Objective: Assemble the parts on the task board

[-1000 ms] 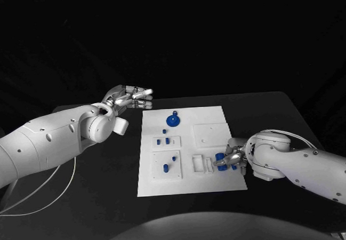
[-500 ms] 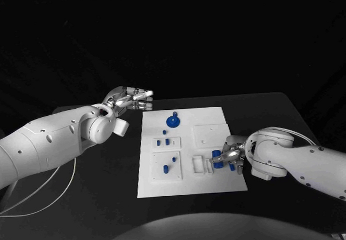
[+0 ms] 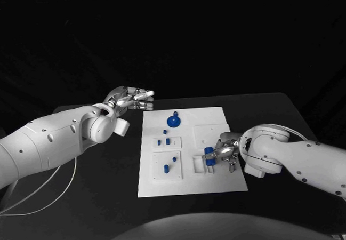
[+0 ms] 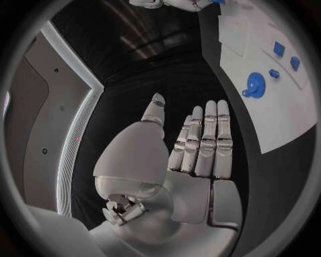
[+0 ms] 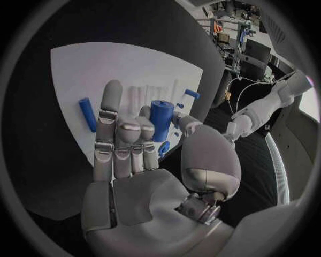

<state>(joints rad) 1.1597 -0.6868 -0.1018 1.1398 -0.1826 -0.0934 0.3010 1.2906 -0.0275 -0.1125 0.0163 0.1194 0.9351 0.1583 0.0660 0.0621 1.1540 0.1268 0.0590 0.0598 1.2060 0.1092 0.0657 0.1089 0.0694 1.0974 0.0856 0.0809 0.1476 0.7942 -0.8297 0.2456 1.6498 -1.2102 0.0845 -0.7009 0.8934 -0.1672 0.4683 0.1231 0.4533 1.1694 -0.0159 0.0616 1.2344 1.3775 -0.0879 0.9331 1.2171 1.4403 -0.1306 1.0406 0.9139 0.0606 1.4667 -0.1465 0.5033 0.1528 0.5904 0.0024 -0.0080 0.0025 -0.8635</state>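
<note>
The white task board (image 3: 189, 180) lies in the middle of the black table. My right hand (image 3: 223, 152) hovers over its right half and pinches a short blue cylinder (image 3: 209, 152) between thumb and fingers; the right wrist view shows that cylinder (image 5: 161, 119) upright in the grip. A blue rod (image 5: 88, 114) lies flat on the board beyond the fingers. A blue gear (image 3: 173, 120) sits at the board's far end, with several small blue parts (image 3: 164, 142) in the left column. My left hand (image 3: 130, 98) hangs off the board's far left corner, its fingers (image 4: 204, 140) straight and holding nothing.
A raised white slotted fixture (image 3: 199, 162) stands on the board just left of my right hand. The left wrist view shows the board (image 4: 281, 118) with the gear (image 4: 254, 84) beside the hand. Bare black table (image 3: 106, 176) surrounds the board.
My right hand has lifted the blue cylinder and carried it left and a little farther back, toward the white fixture. The left hand has not moved.
</note>
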